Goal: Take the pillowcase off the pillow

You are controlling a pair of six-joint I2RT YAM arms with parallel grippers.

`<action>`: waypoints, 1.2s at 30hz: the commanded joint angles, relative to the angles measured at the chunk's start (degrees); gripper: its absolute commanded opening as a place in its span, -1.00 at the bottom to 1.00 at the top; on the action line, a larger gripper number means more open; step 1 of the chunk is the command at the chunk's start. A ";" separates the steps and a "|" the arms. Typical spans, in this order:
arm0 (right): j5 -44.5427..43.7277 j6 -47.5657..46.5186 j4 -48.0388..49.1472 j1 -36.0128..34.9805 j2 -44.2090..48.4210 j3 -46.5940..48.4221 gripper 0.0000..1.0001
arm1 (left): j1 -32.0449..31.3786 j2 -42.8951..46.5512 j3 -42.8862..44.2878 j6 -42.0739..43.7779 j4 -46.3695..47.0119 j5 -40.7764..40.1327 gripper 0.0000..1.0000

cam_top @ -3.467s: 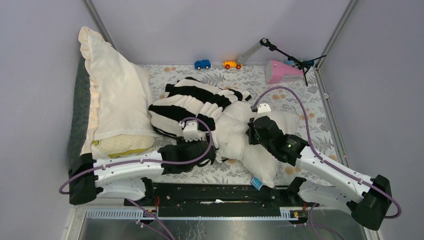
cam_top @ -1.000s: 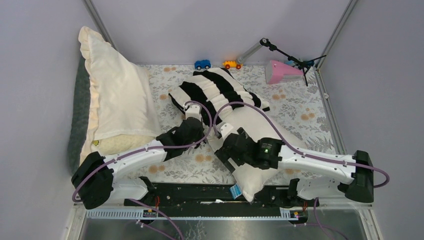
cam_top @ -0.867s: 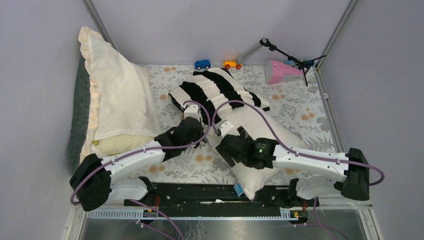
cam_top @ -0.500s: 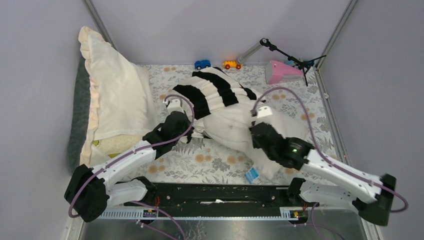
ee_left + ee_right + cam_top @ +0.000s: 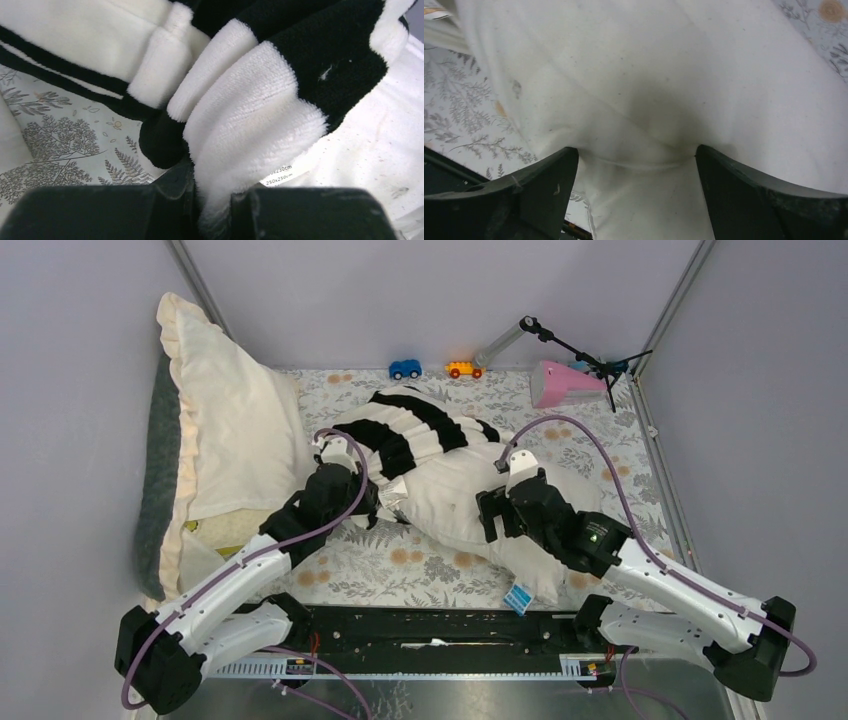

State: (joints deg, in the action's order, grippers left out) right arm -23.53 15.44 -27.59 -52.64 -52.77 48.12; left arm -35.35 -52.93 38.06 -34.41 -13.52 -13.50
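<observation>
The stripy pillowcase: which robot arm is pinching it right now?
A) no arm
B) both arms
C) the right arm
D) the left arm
D: the left wrist view shows the left end effector closed on a fold of the pillowcase, while the right end effector presses its spread fingers around the plain white pillow.

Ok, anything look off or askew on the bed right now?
Nothing damaged. The pillowcase is bunched at the pillow's far end, its hem pinched in the left pincer. The right pincer presses wide open into the bare pillow. A small dark speck marks the fabric.
</observation>
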 commanded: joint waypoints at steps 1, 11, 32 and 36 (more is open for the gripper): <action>4.51 -3.25 2.99 0.95 -0.29 6.52 0.93 | 0.90 -1.73 6.53 1.69 0.13 6.60 -1.00; 1.29 -8.98 -0.72 -9.87 -17.36 22.08 0.99 | 0.90 -1.67 7.03 1.57 -0.48 5.12 -1.00; -12.25 2.03 3.55 -0.60 -9.49 7.73 -1.00 | 2.68 3.79 7.32 -4.52 -11.36 -15.63 -1.00; -10.05 -0.16 2.99 3.80 -1.81 8.93 -1.00 | 3.01 5.82 9.34 -5.36 -14.38 -18.44 -1.00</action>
State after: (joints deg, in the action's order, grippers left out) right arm -26.85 17.26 -20.51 -54.08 -62.50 55.48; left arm -34.96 -50.74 42.98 -39.11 -23.03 -16.69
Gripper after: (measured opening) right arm 0.043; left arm 0.122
